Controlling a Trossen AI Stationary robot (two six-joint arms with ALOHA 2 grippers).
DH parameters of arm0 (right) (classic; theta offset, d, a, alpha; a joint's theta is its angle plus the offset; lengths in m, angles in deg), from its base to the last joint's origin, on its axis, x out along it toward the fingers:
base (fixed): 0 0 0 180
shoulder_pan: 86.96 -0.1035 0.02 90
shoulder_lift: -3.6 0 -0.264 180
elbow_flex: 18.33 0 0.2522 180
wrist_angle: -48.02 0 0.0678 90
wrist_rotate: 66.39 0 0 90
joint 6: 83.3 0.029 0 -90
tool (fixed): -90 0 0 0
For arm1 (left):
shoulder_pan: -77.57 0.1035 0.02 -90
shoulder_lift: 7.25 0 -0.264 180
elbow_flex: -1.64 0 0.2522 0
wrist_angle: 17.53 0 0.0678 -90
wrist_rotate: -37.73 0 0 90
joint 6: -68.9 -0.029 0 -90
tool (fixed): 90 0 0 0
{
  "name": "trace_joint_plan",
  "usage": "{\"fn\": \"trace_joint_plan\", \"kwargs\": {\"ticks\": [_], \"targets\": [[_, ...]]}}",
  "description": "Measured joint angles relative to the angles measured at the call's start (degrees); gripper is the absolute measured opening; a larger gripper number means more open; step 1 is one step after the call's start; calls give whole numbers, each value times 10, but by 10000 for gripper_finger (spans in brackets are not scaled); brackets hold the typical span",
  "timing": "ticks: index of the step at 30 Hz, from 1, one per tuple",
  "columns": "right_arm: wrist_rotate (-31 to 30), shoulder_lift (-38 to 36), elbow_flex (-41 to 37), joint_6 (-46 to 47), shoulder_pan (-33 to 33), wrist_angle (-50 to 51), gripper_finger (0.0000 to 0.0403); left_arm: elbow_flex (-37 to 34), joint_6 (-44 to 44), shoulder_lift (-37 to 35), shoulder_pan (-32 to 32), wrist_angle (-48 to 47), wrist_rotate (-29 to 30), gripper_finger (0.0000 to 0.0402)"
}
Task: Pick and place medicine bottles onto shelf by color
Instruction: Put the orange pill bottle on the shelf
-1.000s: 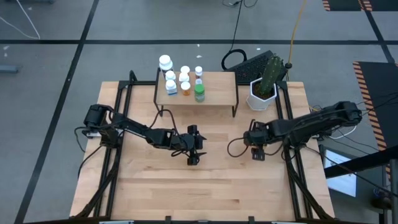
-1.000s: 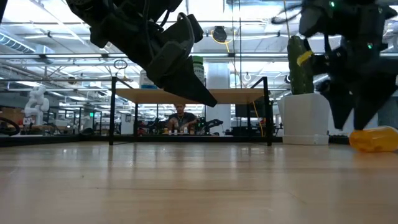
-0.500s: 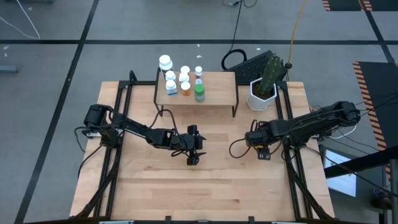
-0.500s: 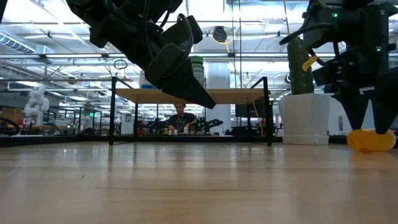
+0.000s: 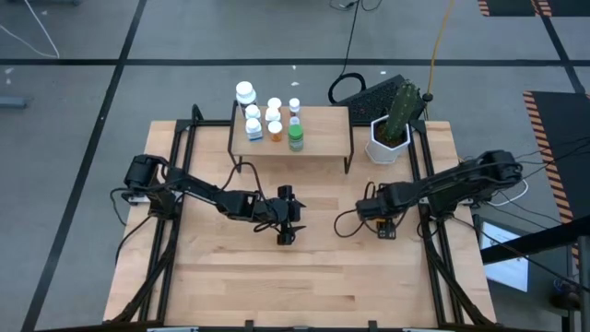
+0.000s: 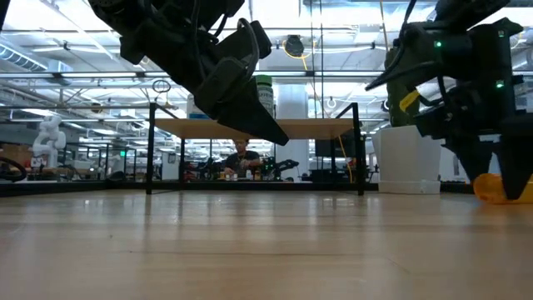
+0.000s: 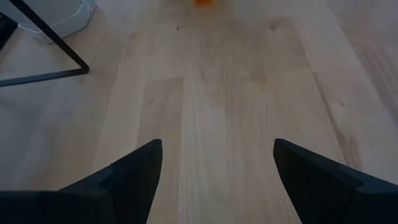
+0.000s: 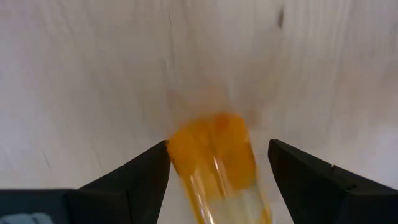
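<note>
The light-wood shelf [image 5: 323,138] stands at the table's far side. Several bottles [image 5: 274,123] stand upright on it: white, orange and one green [image 5: 295,138]. One orange bottle [image 8: 214,162] lies on its side on the table's right half, partly hidden behind dark fingers in the low view [image 6: 491,187]. My right gripper [image 5: 385,228] is open and low over the table, with one finger on either side of that bottle [image 8: 217,149]. I cannot tell whether a finger touches it. My left gripper [image 5: 288,231] is open above bare wood at mid-table [image 7: 217,152].
A white hexagonal pot with a cactus [image 5: 389,138] stands right of the shelf, just beyond my right gripper. A dark keyboard [image 5: 369,90] lies behind the table. Black shelf legs [image 6: 360,150] stand at the far side. The near half of the table shows bare wood.
My right gripper has come down to table level over the lying orange bottle, shifting a little sideways on the way, so its open fingers now stand around the bottle. The bottle has stayed where it lay.
</note>
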Motion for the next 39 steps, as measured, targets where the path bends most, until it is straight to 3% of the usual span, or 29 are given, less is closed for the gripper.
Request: {"fn": "trace_joint_plan", "kwargs": {"ticks": [6, 15, 22, 33, 39], "targets": [[-1, 8, 0, 56, 6, -68, 263, 0, 0, 0, 0, -2, 0, 308], [-1, 3, 0, 65, 11, -5, 263, 0, 0, 0, 0, -15, 0, 308], [-16, 4, 0, 58, 12, -15, 261, 0, 1, 0, 0, -15, 0, 308], [-14, 3, 0, 87, 12, -1, 195, 0, 2, 0, 0, -16, 0, 308], [32, 2, 1, 148, 20, -75, 195, 0, 2, 0, 0, -18, 0, 308]]}}
